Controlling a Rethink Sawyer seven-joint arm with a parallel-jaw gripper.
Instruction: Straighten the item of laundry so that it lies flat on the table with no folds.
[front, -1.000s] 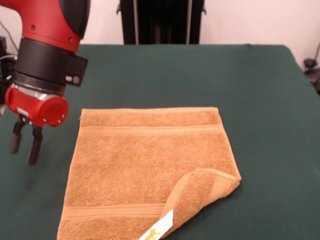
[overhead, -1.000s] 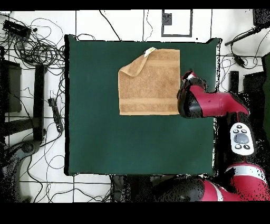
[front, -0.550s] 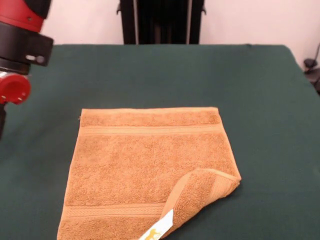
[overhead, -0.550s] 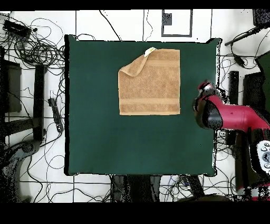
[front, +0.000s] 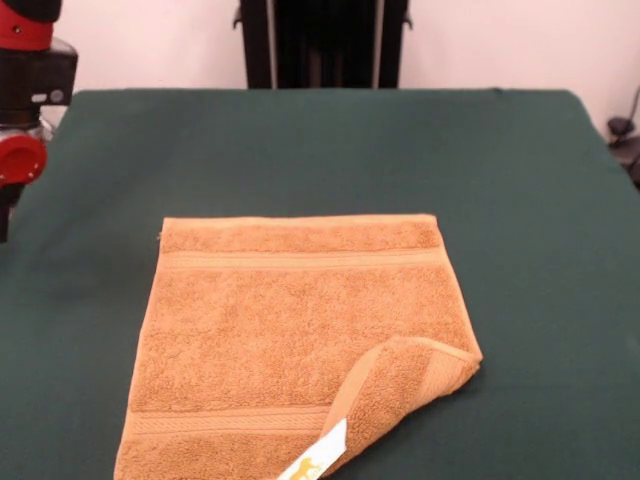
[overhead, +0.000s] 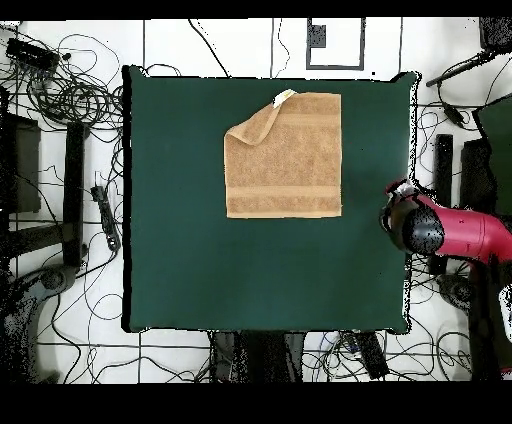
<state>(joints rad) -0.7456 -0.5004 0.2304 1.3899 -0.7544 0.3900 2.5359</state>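
Note:
The item of laundry, an orange-tan towel (front: 290, 320) (overhead: 285, 160), lies spread on the green table (front: 520, 200) (overhead: 180, 250). One corner is folded over onto the towel (front: 400, 390) (overhead: 250, 125), and a small white tag (front: 315, 458) (overhead: 284, 97) sticks out beside the fold. The rest lies flat. My gripper (front: 4, 212) shows only in part, below the red-and-black wrist, at the left edge of the front view, off to the side of the towel and apart from it. From overhead, the red arm's end (overhead: 415, 228) hangs over the table's right edge.
Tangled cables (overhead: 60, 90) and dark gear lie on the floor around the table. A black stand (front: 320, 45) rises behind the table's far edge. Green cloth surrounds the towel on all sides.
The arm has drawn back from beside the towel to the table's edge, almost leaving the front view. The towel has not moved.

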